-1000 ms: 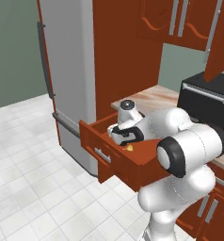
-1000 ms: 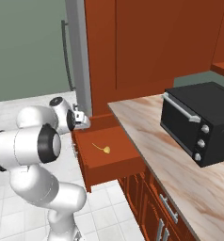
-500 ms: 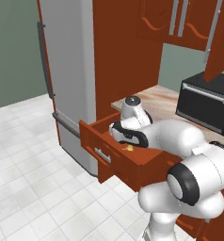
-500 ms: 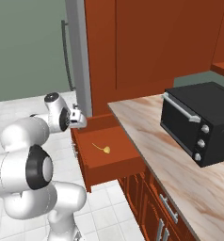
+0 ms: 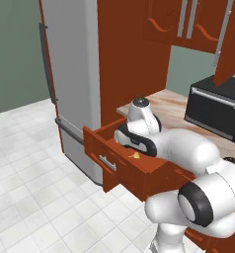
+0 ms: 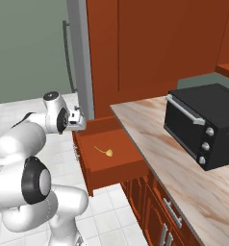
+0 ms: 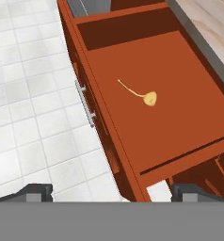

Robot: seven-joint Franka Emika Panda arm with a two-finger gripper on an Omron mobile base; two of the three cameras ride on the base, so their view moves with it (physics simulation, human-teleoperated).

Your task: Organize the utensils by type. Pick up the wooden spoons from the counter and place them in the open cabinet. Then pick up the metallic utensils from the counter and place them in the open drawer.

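Observation:
The drawer (image 7: 180, 117) stands pulled out below the counter (image 6: 150, 139), its silver bar handle (image 7: 85, 103) on the front. A small golden-yellow spoon-shaped utensil (image 7: 143, 96) with a thin curved handle lies alone on the drawer floor, also seen in the right base view (image 6: 105, 152) and the left base view (image 5: 135, 155). I cannot tell whether it is wood or metal. My gripper (image 7: 111, 192) hovers above the drawer's front edge, open and holding nothing, apart from the utensil. From the right base view the gripper (image 6: 82, 126) is at the drawer's back left corner.
A black toaster oven (image 6: 203, 125) sits on the counter. An upper cabinet door (image 5: 230, 44) hangs open at the top right. A tall grey fridge (image 5: 72, 74) stands left of the drawer, with white tiled floor (image 7: 34, 94) in front.
The hand has stayed over the drawer with its fingers open. The arm's elbow has swung down and round toward the base. The utensil has not moved.

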